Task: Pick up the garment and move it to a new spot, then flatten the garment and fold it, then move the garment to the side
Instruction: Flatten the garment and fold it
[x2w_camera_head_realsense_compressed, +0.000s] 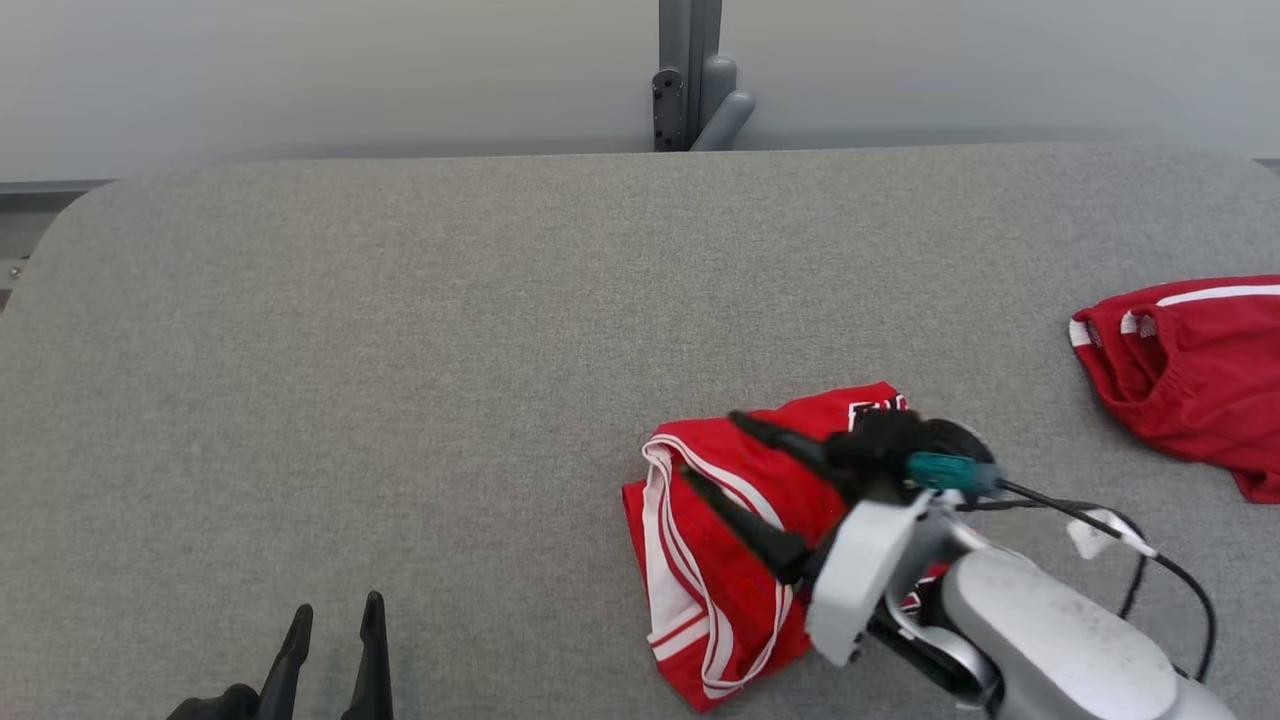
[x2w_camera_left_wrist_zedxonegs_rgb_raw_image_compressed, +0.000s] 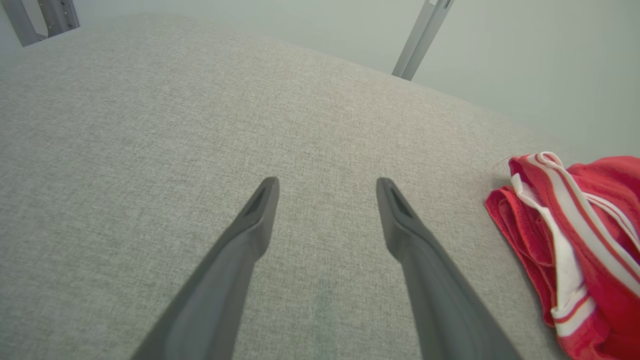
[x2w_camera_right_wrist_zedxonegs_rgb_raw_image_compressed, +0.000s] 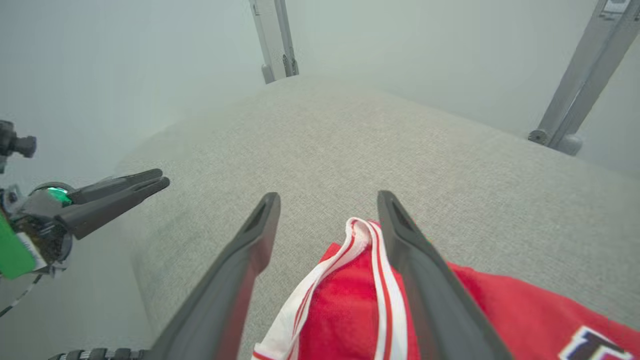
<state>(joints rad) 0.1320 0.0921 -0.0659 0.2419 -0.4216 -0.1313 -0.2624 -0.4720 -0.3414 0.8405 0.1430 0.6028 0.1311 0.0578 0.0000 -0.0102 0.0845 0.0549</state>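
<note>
Fabric here looks soft, light and limp: the red garment with white-striped trim (x2w_camera_head_realsense_compressed: 730, 600) lies folded on the grey cloth desk (x2w_camera_head_realsense_compressed: 400, 350), near its front edge. My right pincer (x2w_camera_head_realsense_compressed: 710, 445) moves open well above the striped hem (x2w_camera_right_wrist_zedxonegs_rgb_raw_image_compressed: 360, 235); left pincer (x2w_camera_head_realsense_compressed: 339, 604) open, well apart. That thicker hem looks the surest hold.

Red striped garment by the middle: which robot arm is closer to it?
Right. The right fingers are open over the garment; the left fingers sit apart, off to its left.
</note>
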